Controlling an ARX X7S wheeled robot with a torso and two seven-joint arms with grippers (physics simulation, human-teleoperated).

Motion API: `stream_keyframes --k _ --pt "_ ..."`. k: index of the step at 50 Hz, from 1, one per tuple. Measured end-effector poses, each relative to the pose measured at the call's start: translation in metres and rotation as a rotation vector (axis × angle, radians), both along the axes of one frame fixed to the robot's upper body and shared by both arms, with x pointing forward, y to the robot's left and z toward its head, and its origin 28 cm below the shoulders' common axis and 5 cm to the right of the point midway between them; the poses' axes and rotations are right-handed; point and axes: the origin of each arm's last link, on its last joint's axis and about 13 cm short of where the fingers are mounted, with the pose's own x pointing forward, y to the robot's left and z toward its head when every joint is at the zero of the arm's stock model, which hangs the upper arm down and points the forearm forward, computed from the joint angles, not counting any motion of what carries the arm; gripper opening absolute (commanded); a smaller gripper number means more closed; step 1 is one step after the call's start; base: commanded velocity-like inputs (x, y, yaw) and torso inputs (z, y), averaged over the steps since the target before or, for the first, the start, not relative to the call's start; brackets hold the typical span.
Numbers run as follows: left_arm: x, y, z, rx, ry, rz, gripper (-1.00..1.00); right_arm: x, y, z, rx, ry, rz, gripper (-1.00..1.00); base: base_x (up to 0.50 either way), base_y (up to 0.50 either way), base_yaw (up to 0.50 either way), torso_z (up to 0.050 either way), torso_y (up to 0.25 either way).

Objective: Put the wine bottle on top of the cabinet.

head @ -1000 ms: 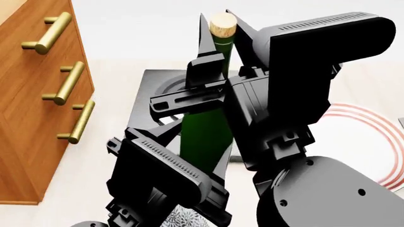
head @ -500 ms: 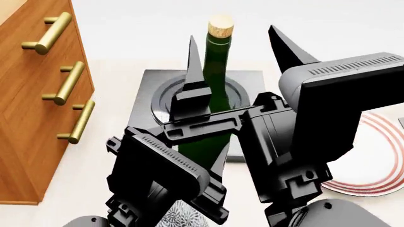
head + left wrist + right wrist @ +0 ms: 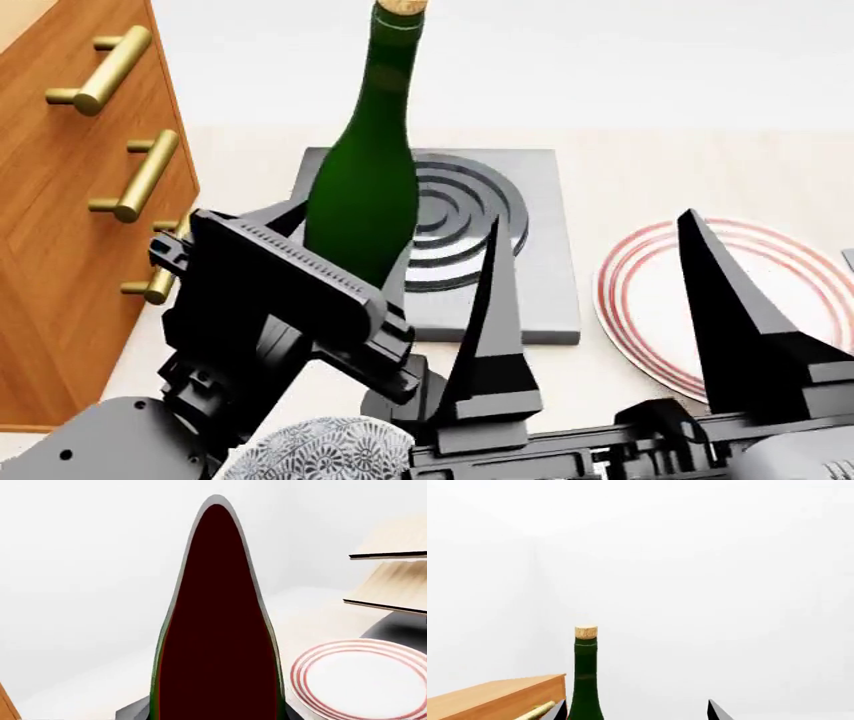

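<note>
Two tools in play, only one loaded. Your left tool (image 3: 350, 290) has the wine bottle (image 3: 363, 170) clamped low on its body; the fingers themselves are hidden behind the housing in the head view, and the left wrist view is almost filled by dark glass, so the hold is inferred from the bottle standing raised above the grey burner plate (image 3: 534, 270) with nothing under it. Your right tool (image 3: 607, 305) is spread wide and empty, its fingers pointing up, apart from the bottle.

Bottle position: near upright, neck leaning slightly, cork (image 3: 586, 632) cut by the top edge of the head view. It sits just beside the front of the cabinet (image 3: 60, 210), level with the brass handles (image 3: 140, 175). The right wrist view shows the cabinet top (image 3: 494, 700) below the cork.

Risks from here, as judgement:
- Low grip on a tall bottle; a quick swing could tip it in the tool.
- Moving sideways before lifting further would drive the glass into the handles or the top edge.
- Striped plate (image 3: 747, 300) lies on the worktop under the right arm; watch it.
</note>
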Motion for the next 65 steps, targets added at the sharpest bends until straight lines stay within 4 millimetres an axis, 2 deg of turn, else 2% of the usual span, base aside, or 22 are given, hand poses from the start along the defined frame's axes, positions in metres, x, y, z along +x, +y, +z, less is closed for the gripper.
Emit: stream_keyframes --k 10,18,29,45,55,65 --pt "0.008 0.022 0.033 0.019 -0.069 0.093 -1.00 -0.010 0.000 -0.018 0.020 0.039 -0.029 1.00 0.00 0.00 0.00 0.000 0.000" --pt "0.016 0.038 0.068 0.028 -0.122 0.137 -1.00 -0.012 0.002 -0.027 0.024 0.062 -0.031 1.00 0.00 0.00 0.00 0.000 0.001" --pt "0.030 0.064 0.124 0.070 -0.204 0.234 -1.00 -0.014 0.002 -0.032 0.031 0.074 -0.033 1.00 0.00 0.00 0.00 0.001 0.001" --pt "0.040 0.103 0.198 0.138 -0.303 0.393 -1.00 -0.015 0.002 -0.033 0.039 0.080 -0.033 1.00 0.00 0.00 0.00 0.000 0.001" --pt "0.042 0.130 0.225 0.126 -0.354 0.505 -1.00 -0.015 0.003 -0.034 0.039 0.082 -0.026 1.00 0.00 0.00 0.00 0.000 0.001" --pt "0.047 0.156 0.236 0.070 -0.345 0.589 -1.00 -0.014 0.005 -0.035 0.038 0.085 -0.022 1.00 0.00 0.00 0.00 0.000 0.001"
